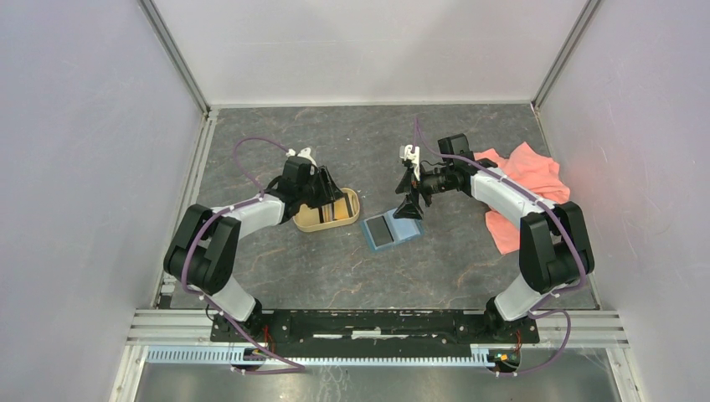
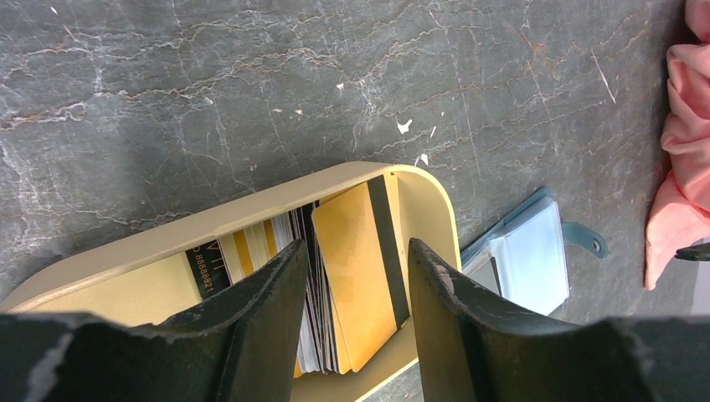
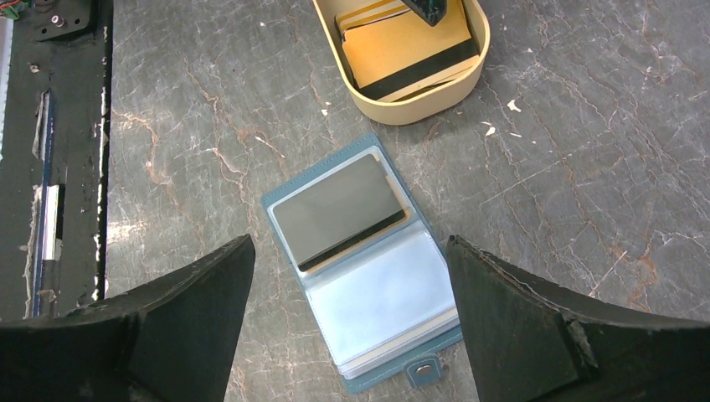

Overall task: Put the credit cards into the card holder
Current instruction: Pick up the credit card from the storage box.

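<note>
Several credit cards point(image 2: 356, 268) stand on edge in a tan oval tray point(image 2: 251, 209), a yellow-gold one with a black stripe at the front. My left gripper point(image 2: 357, 247) reaches down into the tray with its jaws apart on either side of the stack. The teal card holder point(image 3: 385, 301) lies open on the table right of the tray, with a dark card point(image 3: 339, 209) in its upper pocket. My right gripper point(image 3: 350, 243) hangs wide open just above the holder with nothing between its fingers. The top view shows the left gripper point(image 1: 335, 197) at the tray and the right gripper point(image 1: 409, 188) over the card holder point(image 1: 392, 229).
A pink cloth point(image 1: 523, 180) lies crumpled at the right, under the right arm. The tray point(image 1: 326, 222) sits close to the holder's left side. The black base rail point(image 3: 50, 151) runs along the near edge.
</note>
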Controlling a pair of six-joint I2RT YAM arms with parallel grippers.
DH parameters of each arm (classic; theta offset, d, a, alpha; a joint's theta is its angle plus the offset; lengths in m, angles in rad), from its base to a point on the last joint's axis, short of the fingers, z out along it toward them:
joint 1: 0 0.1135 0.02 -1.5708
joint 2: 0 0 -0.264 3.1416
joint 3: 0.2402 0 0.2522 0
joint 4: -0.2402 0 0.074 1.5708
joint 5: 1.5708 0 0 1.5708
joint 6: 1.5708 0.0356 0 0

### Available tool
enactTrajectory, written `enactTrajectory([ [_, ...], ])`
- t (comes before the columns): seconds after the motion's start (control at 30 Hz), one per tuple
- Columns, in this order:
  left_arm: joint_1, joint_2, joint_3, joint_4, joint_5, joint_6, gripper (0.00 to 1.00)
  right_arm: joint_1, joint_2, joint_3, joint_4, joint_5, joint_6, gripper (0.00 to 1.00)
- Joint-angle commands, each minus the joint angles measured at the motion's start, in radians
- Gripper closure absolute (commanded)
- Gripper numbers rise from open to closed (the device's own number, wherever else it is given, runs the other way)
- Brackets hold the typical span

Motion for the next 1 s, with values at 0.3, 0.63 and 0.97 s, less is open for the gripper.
enactTrajectory([
  [0.3, -0.004, 0.027, 0.06, 0.032, 0.011, -0.017, 0.47, -0.005, 0.007, 0.011, -0.011, -0.035, -0.022, 0.09],
  [0.63, -0.004, 0.037, 0.071, 0.021, 0.002, -0.012, 0.47, -0.005, 0.007, 0.012, -0.014, -0.041, -0.025, 0.09],
  [0.97, -0.01, 0.056, 0.078, 0.023, 0.016, -0.015, 0.46, -0.006, 0.007, 0.011, -0.016, -0.043, -0.027, 0.09],
])
